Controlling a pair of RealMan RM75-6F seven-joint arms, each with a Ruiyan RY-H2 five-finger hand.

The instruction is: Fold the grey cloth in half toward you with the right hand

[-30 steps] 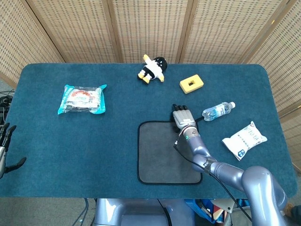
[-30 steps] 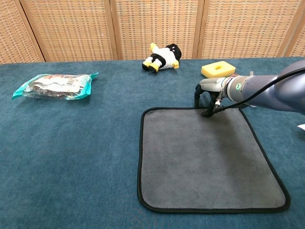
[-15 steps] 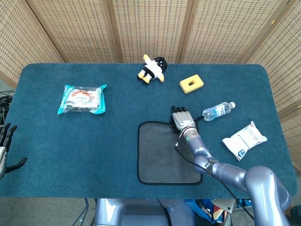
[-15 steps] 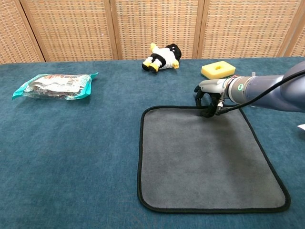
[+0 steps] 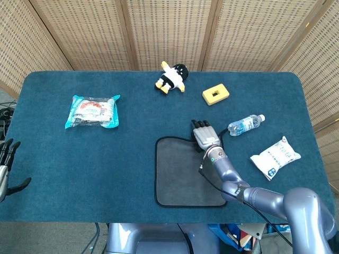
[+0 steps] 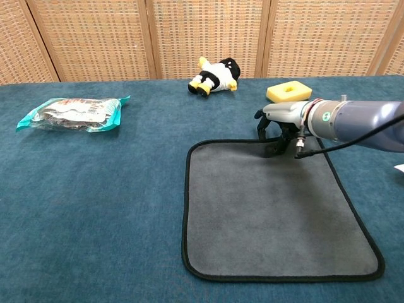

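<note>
The grey cloth [image 5: 183,174] with black trim lies mostly flat on the blue table, near the front edge; it shows too in the chest view [image 6: 271,208]. My right hand [image 5: 204,135] is at the middle right of the cloth's far edge. Its fingers curl downward with their tips at the trim [image 6: 281,126], and the cloth's far edge is slightly lifted there. My left hand [image 5: 6,161] hangs off the table's left side, fingers apart, holding nothing.
A penguin toy [image 5: 172,78] and a yellow block [image 5: 215,94] lie at the back. A water bottle [image 5: 246,124] and a white packet [image 5: 275,157] lie right of the cloth. A teal snack bag [image 5: 94,111] sits at the left.
My right hand has edged slightly toward me, from on the cloth's far trim to just over it, and the wrist has shifted right. The cloth's far edge has risen a little at the hand.
</note>
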